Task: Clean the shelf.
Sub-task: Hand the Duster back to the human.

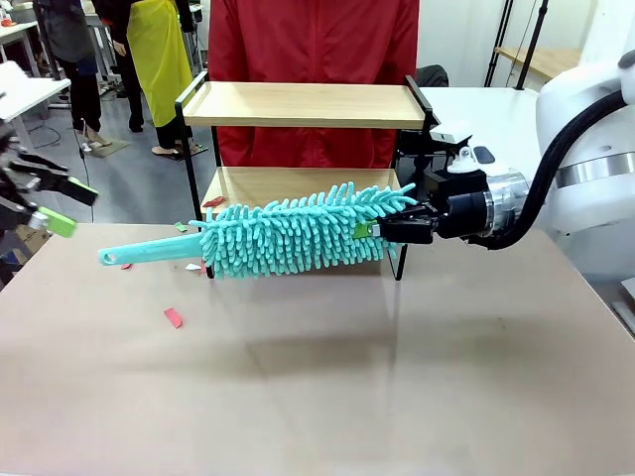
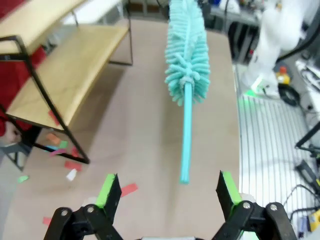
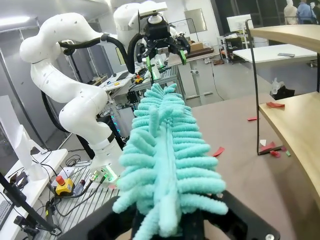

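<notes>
- Two grippers work here: the right gripper [image 1: 382,230] is clamped on the bushy end of a teal duster [image 1: 298,230], holding it level above the table [image 1: 327,397]; the left gripper [image 2: 170,190] stands with fingers wide apart, just short of the handle tip.
- The shelf [image 1: 303,104] stands at the far side, right behind the duster, paper scraps [image 1: 174,317] near its left legs.
- Soft, light fringe likely yields; the stiff handle looks the surer hold.
- Fringe hides the right fingertips and part of the lower board.
</notes>
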You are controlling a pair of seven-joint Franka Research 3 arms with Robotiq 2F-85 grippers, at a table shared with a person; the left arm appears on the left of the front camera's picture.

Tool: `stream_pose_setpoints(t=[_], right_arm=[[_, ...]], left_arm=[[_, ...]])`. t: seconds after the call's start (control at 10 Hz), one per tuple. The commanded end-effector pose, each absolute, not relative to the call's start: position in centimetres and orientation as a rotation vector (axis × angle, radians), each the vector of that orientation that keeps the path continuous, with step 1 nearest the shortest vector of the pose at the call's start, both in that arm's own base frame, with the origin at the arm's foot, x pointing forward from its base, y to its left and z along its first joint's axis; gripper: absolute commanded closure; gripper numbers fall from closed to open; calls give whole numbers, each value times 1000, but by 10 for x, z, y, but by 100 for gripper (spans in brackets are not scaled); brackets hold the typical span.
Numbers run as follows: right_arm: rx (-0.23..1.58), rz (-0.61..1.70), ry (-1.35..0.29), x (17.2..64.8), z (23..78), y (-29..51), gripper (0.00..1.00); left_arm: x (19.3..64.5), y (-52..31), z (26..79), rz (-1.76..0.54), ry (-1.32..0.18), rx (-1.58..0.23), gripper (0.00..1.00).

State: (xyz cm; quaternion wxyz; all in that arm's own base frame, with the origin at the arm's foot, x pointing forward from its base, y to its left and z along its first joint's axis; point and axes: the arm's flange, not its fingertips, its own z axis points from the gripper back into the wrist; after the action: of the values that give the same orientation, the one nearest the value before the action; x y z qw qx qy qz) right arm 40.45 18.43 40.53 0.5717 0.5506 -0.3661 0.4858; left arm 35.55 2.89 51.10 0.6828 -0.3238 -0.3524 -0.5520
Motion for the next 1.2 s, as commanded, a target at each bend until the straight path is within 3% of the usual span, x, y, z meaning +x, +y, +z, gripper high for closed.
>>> stream_pose_setpoints(t=[0.0,0.5,0.6,1.1], right_arm=[[1290,1147,-867,405,408,186,100],[1290,1147,-867,405,408,186,100],[1292,1139,-859,405,405,184,84],[1464,1069,-1318,374,514,143,84]], left_arm=[[357,69,503,-1181,-931,-792,0],[349,103,494,-1145,-1073,-815,0],[346,106,494,-1113,-989,-782,0],[346,106,494,-1113,-989,-782,0]])
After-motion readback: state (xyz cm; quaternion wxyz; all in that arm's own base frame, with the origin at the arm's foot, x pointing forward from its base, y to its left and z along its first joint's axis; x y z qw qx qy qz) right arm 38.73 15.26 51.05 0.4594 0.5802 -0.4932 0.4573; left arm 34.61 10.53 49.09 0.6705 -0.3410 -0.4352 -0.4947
